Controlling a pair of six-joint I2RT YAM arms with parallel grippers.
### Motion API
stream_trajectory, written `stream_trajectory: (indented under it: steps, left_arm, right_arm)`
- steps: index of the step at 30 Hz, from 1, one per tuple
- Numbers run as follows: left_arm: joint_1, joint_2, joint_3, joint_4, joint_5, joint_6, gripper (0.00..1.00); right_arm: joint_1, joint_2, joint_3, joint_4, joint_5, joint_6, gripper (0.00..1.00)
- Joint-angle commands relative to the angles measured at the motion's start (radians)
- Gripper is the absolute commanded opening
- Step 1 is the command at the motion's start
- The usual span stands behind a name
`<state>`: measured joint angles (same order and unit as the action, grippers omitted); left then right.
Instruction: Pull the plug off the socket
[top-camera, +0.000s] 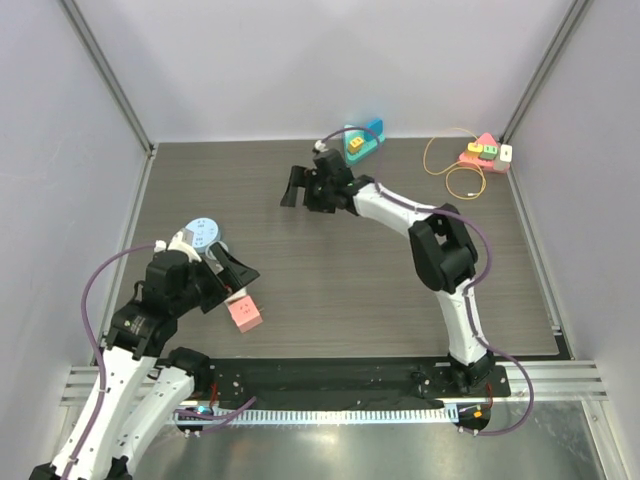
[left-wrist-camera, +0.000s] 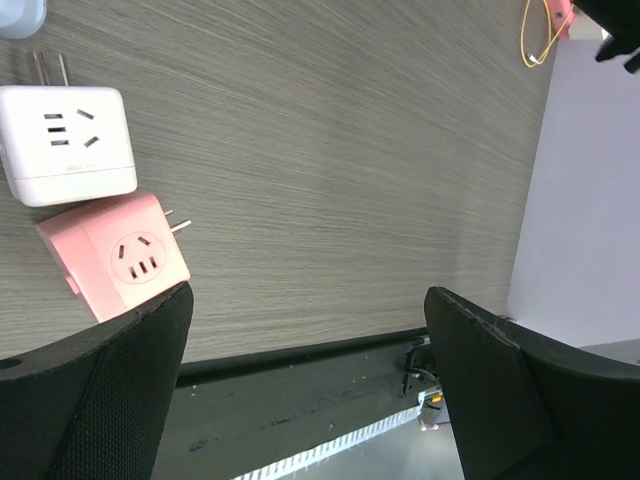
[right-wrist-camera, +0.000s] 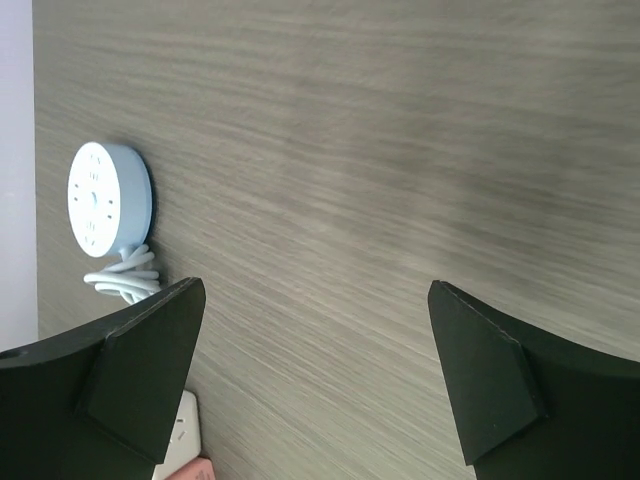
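Left tool (left-wrist-camera: 308, 295) and right tool (right-wrist-camera: 315, 285) both gape empty; pink plug (left-wrist-camera: 115, 255) lies unplugged, touching white socket (left-wrist-camera: 65, 140).

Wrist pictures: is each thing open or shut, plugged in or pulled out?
Left hand: open, empty.
Right hand: open, empty.
Pink cube: prongs bare, plugged into nothing.
White cube: prongs bare, unplugged.
Round blue socket: nothing plugged in, cord coiled beside it.
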<state>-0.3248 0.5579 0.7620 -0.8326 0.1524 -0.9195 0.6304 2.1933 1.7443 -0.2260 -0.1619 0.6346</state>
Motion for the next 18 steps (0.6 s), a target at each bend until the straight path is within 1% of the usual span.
stream_trajectory:
  steps: [1, 4, 5, 6, 8, 9, 10, 11, 12, 13, 14, 15, 16, 17, 18]
  left_arm:
    - [0.006, 0.0, -0.012, 0.061, -0.013, -0.033, 0.97]
    - [0.004, 0.008, -0.026, 0.116, -0.063, -0.036, 0.96]
    - [0.006, 0.017, -0.029, 0.131, -0.103, -0.036, 0.96]
    - [0.006, 0.02, -0.038, 0.153, -0.117, -0.038, 0.95]
    - [0.006, 0.043, -0.076, 0.261, -0.139, -0.044, 0.94]
    - [0.004, 0.056, -0.09, 0.312, -0.145, -0.045, 0.92]
    - [0.004, 0.069, -0.114, 0.411, -0.145, -0.048, 0.91]
    - [0.004, 0.104, -0.124, 0.462, -0.146, -0.051, 0.9]
    - [0.003, 0.132, -0.13, 0.51, -0.193, -0.05, 0.9]
    - [0.003, 0.16, -0.128, 0.591, -0.206, -0.047, 0.89]
    - [0.001, 0.187, -0.125, 0.628, -0.223, -0.03, 0.89]
    - [-0.006, 0.254, -0.118, 0.662, -0.25, -0.018, 0.89]
    - [-0.013, 0.287, -0.112, 0.728, -0.269, -0.001, 0.88]
    - [-0.019, 0.325, -0.096, 0.76, -0.286, 0.026, 0.89]
    - [-0.035, 0.392, -0.087, 0.827, -0.318, 0.047, 0.89]
  right_arm:
    - [-0.063, -0.104, -0.049, 0.01, -0.013, -0.082, 1.0]
    - [-0.113, -0.133, -0.092, 0.02, 0.073, -0.092, 1.0]
    - [-0.144, -0.133, -0.1, 0.031, 0.1, -0.095, 1.0]
    - [-0.161, -0.13, -0.104, 0.052, 0.108, -0.098, 1.0]
    - [-0.211, -0.103, -0.089, 0.06, 0.11, -0.09, 1.0]
    - [-0.228, -0.095, -0.082, 0.079, 0.105, -0.081, 1.0]
    - [-0.241, -0.087, -0.074, 0.091, 0.11, -0.075, 1.0]
    - [-0.259, -0.078, -0.068, 0.102, 0.152, -0.079, 1.0]
    - [-0.264, -0.072, -0.062, 0.123, 0.192, -0.085, 1.0]
    - [-0.267, -0.066, -0.042, 0.131, 0.218, -0.099, 1.0]
    - [-0.268, -0.044, -0.026, 0.134, 0.252, -0.12, 1.0]
    - [-0.27, -0.032, -0.011, 0.134, 0.307, -0.127, 1.0]
    - [-0.271, -0.018, 0.024, 0.131, 0.335, -0.127, 1.0]
    - [-0.271, 0.011, 0.04, 0.132, 0.355, -0.106, 1.0]
    - [-0.271, 0.025, 0.056, 0.131, 0.39, -0.095, 1.0]
